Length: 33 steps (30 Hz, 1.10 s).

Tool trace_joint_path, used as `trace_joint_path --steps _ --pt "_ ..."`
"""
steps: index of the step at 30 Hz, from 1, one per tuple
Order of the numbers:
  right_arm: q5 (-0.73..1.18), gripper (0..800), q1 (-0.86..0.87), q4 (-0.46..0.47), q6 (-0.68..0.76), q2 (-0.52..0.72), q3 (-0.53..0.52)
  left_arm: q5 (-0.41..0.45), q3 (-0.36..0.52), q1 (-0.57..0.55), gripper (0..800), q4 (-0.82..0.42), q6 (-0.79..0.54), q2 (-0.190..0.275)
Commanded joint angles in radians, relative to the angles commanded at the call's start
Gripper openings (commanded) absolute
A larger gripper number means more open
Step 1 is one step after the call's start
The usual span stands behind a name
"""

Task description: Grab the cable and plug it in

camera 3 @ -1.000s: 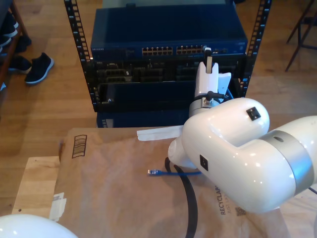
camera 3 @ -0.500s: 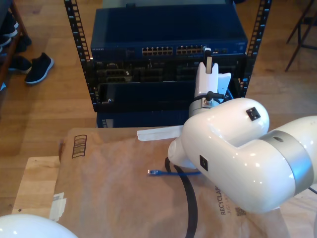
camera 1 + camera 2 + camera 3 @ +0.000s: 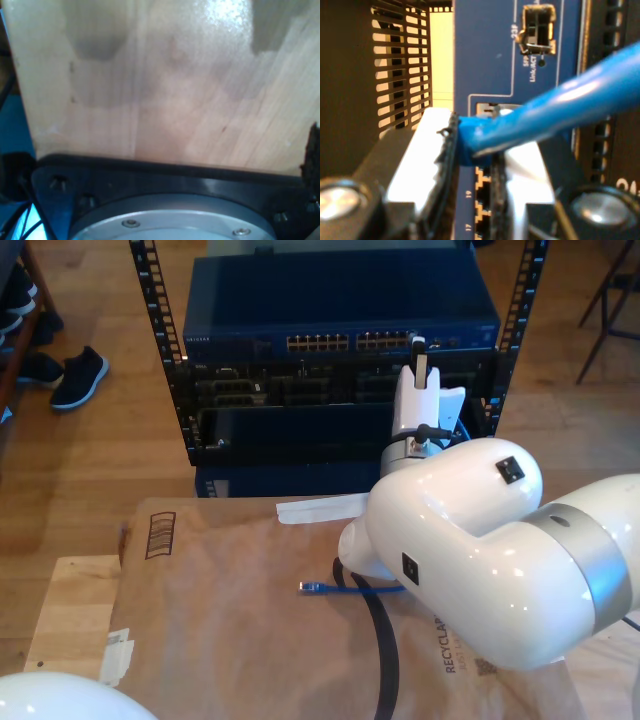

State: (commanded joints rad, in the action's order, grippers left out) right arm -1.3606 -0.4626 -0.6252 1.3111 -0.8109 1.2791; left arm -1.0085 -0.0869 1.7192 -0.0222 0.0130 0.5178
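**Cable gripped and held at the switch ports, not yet seated**

The cable (image 3: 555, 107) is thin and bright blue, with a smooth, glossy jacket. In the second wrist view one end of it is pinched between the white pads (image 3: 417, 155) of my second claw (image 3: 472, 150), and the rest runs off slanting away from the switch (image 3: 485, 60). The plug at the held end is hidden between the pads, so I cannot tell how it is turned or whether its tip has entered a socket. The row of ports (image 3: 482, 200) numbered 17 and 19 on the blue face of the switch lies just behind the pinched end.

In the exterior view the other end of the cable (image 3: 335, 588) lies loose on the brown paper (image 3: 230, 620) that covers the worktop (image 3: 65, 620), well in front of the switch, its small plug (image 3: 310, 587) pointing toward that view's left. A thick black stripe printed on the paper runs past it.

By my judgement the grab is done and the reach to the switch is nearly done; what remains is pushing the plug home in a port and letting go.

My second claw (image 3: 421, 343) stands upright against the upper port row of the switch (image 3: 340, 315) in the rack (image 3: 150, 330). My first wrist view looks down at a pale wooden surface (image 3: 160, 85) over a black and metal flange (image 3: 170, 220); whether my first claw is open or closed I cannot tell.
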Motion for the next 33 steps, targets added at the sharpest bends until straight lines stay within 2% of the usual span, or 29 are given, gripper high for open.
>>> trace_joint_path --steps 33 --pt "0.008 0 0.009 0.02 0.0 -0.018 0.029 0.0 0.0 0.0 800 0.0 0.0 0.0"
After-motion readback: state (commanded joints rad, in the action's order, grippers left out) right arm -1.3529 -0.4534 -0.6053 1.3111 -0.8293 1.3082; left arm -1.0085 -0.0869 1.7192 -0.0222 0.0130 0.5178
